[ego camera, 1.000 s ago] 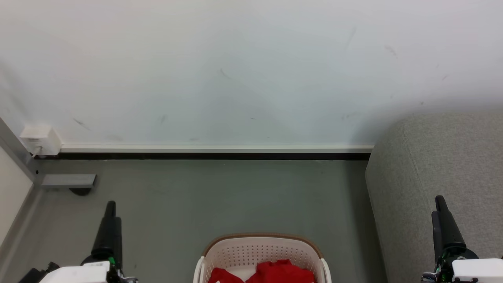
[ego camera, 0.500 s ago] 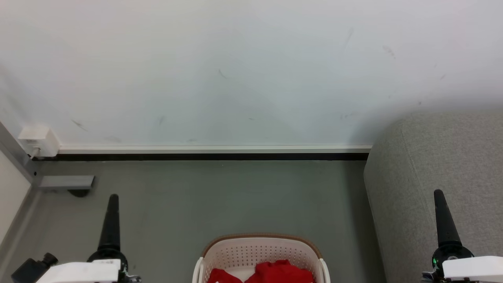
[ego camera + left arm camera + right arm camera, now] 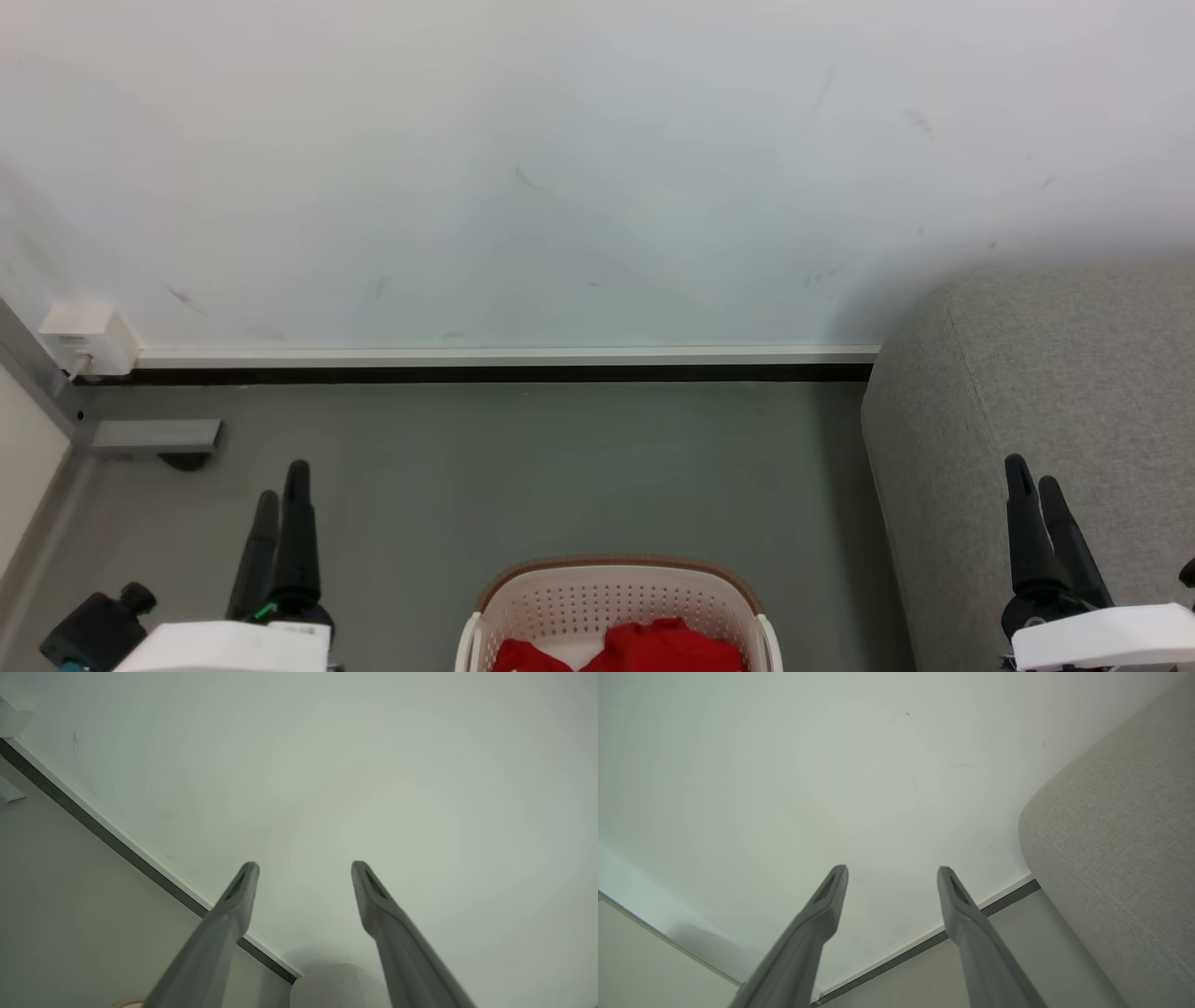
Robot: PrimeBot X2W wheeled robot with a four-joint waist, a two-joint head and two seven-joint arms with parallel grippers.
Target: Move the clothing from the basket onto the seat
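Note:
The cream basket (image 3: 532, 607) with a brown rim stands on the floor at the bottom centre of the head view. Red clothing (image 3: 653, 646) lies inside it, partly cut off by the frame edge. The grey seat (image 3: 1074, 373) rises at the right and shows again at the right of the right wrist view as the seat (image 3: 1125, 844). My left gripper (image 3: 283, 481) is open above the floor, left of the basket, fingers up. My right gripper (image 3: 1032, 471) is open in front of the seat. Both wrist views show the left gripper (image 3: 304, 865) and right gripper (image 3: 892, 870) empty, facing the wall.
A white wall with a white and black baseboard (image 3: 504, 364) runs behind the grey floor (image 3: 560, 467). A white socket box (image 3: 79, 336) and a grey metal bracket (image 3: 154, 436) sit at the far left. A black knob (image 3: 98, 630) shows by my left arm.
Both wrists have rolled, so each gripper's two fingers now show side by side in the head view. My left gripper has shifted slightly inward. The basket and clothing have not moved.

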